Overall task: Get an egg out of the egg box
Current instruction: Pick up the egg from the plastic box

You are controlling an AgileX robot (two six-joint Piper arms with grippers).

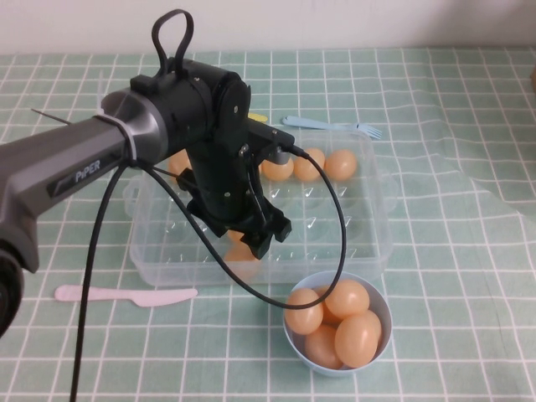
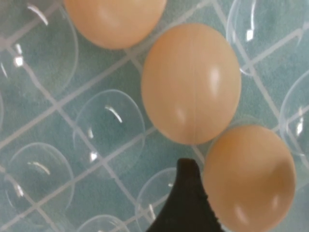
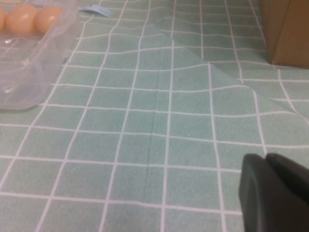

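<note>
The egg (image 1: 243, 249) nearest the left tool sits in a cup of the egg box (image 1: 381, 243) along its near wall, partly hidden beneath the tool. In the left wrist view three eggs lie close together on the dimpled clear floor; the middle one (image 2: 191, 83) fills the centre, another (image 2: 248, 178) lies just beside one black fingertip (image 2: 186, 203). No finger is seen touching an egg there.

The left tool (image 1: 251, 228) hangs above the box over its near row, pointing down. Its fingers stand spread apart, with nothing pinched between them.

More eggs (image 1: 327, 164) rest in the far row of the box. The box lies on the counter (image 1: 469, 285), which is covered with a green checked cloth.

Just beside the box's near right corner stands a light-blue bowl (image 1: 295, 345) holding several eggs. A pink plastic knife (image 1: 126, 295) lies on the cloth at the near left of the box. A blue fork (image 1: 335, 126) lies beyond the far wall.

The right tool (image 3: 273, 193) shows only in its own wrist view, as a dark shape well above bare cloth, away from the box's right side. It is pressed together. A brown box-like object (image 3: 287, 31) stands at the cloth's edge in that view.
</note>
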